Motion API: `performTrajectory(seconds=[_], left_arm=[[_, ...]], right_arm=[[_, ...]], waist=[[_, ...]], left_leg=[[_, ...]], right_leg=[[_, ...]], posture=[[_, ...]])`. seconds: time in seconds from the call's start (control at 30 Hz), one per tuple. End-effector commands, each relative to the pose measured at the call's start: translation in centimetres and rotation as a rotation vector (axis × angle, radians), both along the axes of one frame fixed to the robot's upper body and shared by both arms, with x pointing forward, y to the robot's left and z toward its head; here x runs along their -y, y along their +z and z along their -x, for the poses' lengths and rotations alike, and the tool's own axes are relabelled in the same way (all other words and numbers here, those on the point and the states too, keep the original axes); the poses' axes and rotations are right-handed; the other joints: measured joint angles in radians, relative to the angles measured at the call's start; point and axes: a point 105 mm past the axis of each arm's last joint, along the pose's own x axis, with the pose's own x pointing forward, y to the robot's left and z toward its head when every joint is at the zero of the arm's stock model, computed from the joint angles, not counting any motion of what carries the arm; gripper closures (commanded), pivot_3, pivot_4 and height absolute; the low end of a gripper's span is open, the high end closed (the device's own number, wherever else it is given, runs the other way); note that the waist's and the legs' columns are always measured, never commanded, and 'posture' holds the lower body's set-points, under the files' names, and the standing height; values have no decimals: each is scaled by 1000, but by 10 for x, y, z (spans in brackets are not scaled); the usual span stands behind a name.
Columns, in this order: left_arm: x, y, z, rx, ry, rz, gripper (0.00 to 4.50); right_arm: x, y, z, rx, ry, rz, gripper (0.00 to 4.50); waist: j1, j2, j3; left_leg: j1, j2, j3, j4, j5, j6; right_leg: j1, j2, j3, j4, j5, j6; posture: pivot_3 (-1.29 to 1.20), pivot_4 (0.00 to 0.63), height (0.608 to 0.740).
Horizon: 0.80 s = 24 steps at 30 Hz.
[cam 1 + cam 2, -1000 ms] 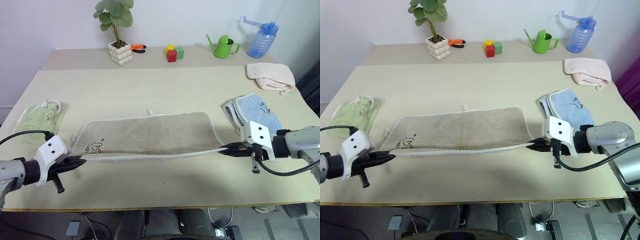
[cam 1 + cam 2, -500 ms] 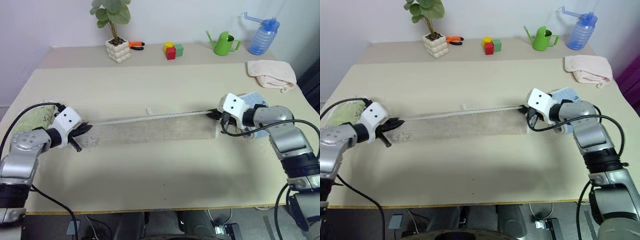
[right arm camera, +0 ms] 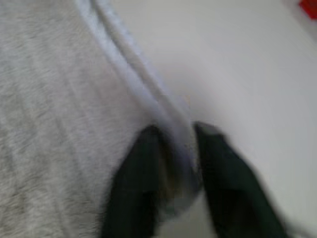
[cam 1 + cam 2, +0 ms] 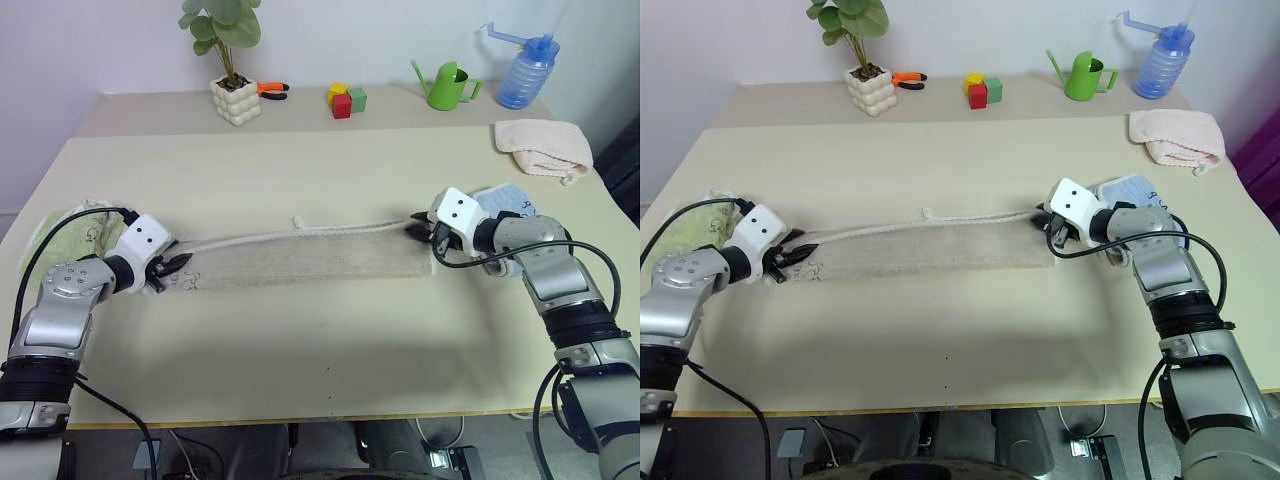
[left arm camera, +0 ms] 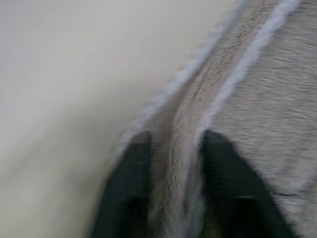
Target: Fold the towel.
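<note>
Towel (image 4: 310,256) folded lengthwise, mid-tabletop.
My left gripper (image 4: 176,266) and right gripper (image 4: 418,232) stand parted at its ends, corded edge between fingers.

The towel (image 4: 305,256) lies across the middle of the tabletop (image 4: 320,170), ends toward its left and right edges. A plant (image 4: 235,95), blocks (image 4: 347,102) and watering can (image 4: 445,90) line the far edge.

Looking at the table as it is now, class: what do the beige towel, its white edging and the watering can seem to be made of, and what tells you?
The towel: probably cotton terry, matt; the wrist views show a fuzzy looped pile.
The white edging: apparently twisted cord, with a rope-like line along the border.
The watering can: likely plastic, smooth and evenly bright green; painted metal cannot be excluded.
</note>
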Motion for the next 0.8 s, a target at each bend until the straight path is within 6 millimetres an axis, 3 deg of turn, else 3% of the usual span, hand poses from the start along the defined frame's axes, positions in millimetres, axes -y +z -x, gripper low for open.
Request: performTrajectory(seconds=[0.03,0.13,0.3,0.43,0.5,0.6,0.8], left_arm=[[-16,26,-9,168,172,89,649],[-10,39,-8,257,239,236,649],[-6,36,8,270,269,265,649],[10,53,16,330,184,284,618],[29,55,21,326,87,250,618],[72,44,36,271,-143,135,618],[153,25,66,198,-483,128,618]], right_arm=[[5,25,-6,139,-53,-15,1316],[10,29,-8,185,-108,-25,1316],[19,32,8,179,-137,-68,1316],[19,33,39,60,-98,-229,93],[16,26,60,-33,-70,-295,36],[11,7,93,-147,-38,-318,36],[10,-20,129,-355,-234,-618,36]], waist=[[0,0,0],[2,-1,0],[1,-1,-1],[6,-1,-1],[8,-1,-1],[10,-1,-2],[5,-1,-2]], left_leg=[[0,0,0,0,0,0],[0,0,0,1,0,0],[0,0,0,0,0,0],[0,0,0,0,0,0],[1,0,-1,1,0,0],[2,0,-2,0,0,0],[7,0,-1,0,-1,1]], right_leg=[[0,0,0,0,0,0],[0,0,0,1,0,0],[0,-1,1,1,0,0],[0,-1,1,1,0,0],[2,-1,1,0,1,1],[6,-1,0,-2,1,1],[9,-1,2,-3,1,1]], posture=[[0,150,727],[0,150,727],[0,150,727],[0,150,727],[0,150,727],[0,150,727],[0,150,727]])
